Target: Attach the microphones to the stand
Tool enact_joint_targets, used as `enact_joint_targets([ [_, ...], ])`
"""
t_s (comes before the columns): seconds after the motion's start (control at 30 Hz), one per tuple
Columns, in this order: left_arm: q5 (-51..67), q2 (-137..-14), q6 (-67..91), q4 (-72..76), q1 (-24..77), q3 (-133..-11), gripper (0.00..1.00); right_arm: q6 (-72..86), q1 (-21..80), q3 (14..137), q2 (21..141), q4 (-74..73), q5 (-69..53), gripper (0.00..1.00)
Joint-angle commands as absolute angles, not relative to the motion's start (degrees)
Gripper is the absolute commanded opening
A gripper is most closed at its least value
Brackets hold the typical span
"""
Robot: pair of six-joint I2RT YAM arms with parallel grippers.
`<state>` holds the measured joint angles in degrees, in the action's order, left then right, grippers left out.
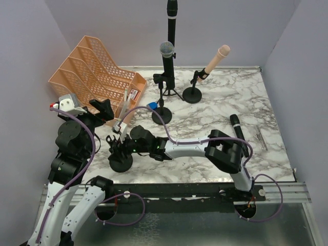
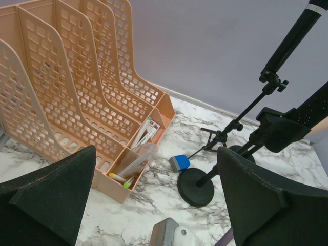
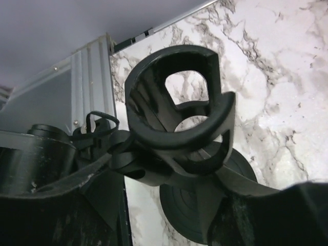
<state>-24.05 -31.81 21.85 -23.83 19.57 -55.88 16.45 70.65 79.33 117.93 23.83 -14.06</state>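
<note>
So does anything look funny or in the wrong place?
Yes. One black microphone lies flat on the table, on the right, in no stand. The pink microphone, mesh-headed microphone and tall black microphone sit in stands. The near stand has an empty clip.

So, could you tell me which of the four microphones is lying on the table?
The plain black microphone lying flat on the marble at the right. The pink microphone, the silver-headed microphone and the rear black microphone all sit in stands.
</note>
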Motion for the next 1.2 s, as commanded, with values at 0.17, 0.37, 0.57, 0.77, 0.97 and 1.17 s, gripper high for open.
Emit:
enact_joint_targets([
  [0.17,-24.2,-31.9,22.1,-24.3,19.5,-57.0,0.99,15.4,71.6,72.9,113.5,31.4,-5.0,0.25],
  [0.37,-23.4,-32.7,22.1,-24.2,19.5,-57.1,0.99,15.0,71.6,66.1,106.0,32.3,9.4,0.20],
  [0.57,-20.5,-33.8,22.9,-23.0,19.5,-56.0,0.99,15.3,71.2,60.8,96.8,23.8,28.4,0.22],
  [0.77,-17.0,-34.5,23.2,-20.5,19.5,-54.3,0.99,22.5,69.3,52.8,84.0,13.4,40.9,0.24],
  [0.97,-12.6,-35.7,24.2,-17.5,19.5,-52.3,0.99,35.5,64.3,48.9,77.0,-2.8,51.9,0.24],
  [1.17,-10.6,-37.4,24.1,-17.1,19.5,-51.9,0.99,51.4,58.2,47.7,76.8,-18.0,57.3,0.26],
])
